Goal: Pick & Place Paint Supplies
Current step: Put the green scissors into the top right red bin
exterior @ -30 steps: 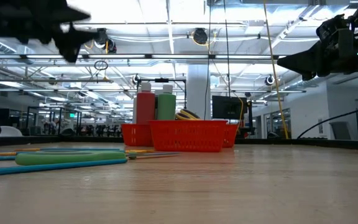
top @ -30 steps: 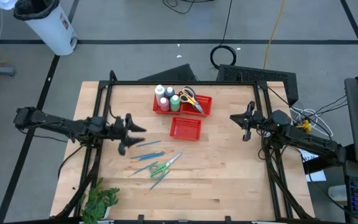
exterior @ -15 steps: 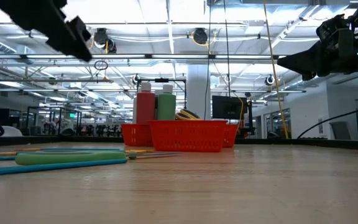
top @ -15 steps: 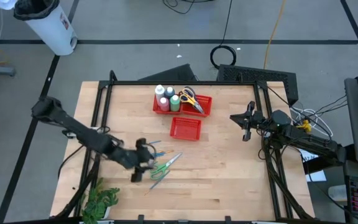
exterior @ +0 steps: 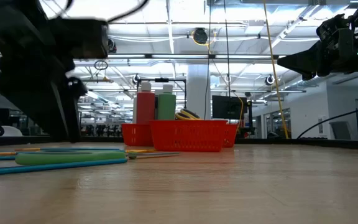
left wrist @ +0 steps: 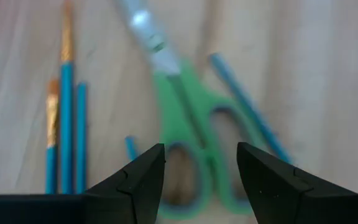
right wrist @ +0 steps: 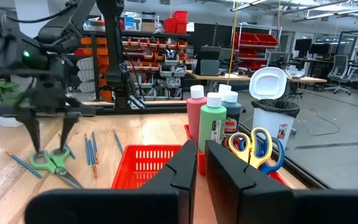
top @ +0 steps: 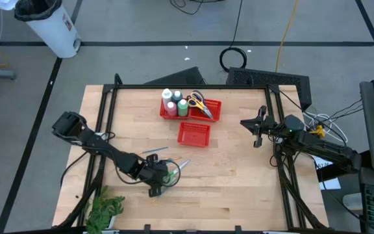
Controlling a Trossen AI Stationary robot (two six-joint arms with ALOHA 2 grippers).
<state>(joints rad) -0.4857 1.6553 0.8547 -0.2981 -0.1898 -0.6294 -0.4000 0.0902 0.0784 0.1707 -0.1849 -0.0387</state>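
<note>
Green-handled scissors [top: 174,172] lie flat on the wooden table amid thin blue brushes [left wrist: 64,118] with orange tips. My left gripper [left wrist: 201,165] hangs open and points steeply down over the scissors' handle loops [left wrist: 197,168], one finger to each side and touching nothing; the right wrist view shows it [right wrist: 50,149] just above the scissors [right wrist: 51,163]. At the far side, white-capped bottles [top: 174,102] and yellow-handled scissors [top: 199,102] sit in a red basket [top: 214,110]. My right gripper [top: 244,123] waits shut and level above the table's right side.
A second red basket [top: 193,134] stands empty in front of the filled one. More blue brushes [top: 154,151] lie to the far side of the green scissors. A green leafy plant [top: 106,211] sits at the near left corner. Bare wood stretches along the near and right sides.
My left gripper has swung from the table's left edge toward the middle and down, tipping from level to steeply downward, and now hangs over the green scissors. Its fingers have stayed open.
</note>
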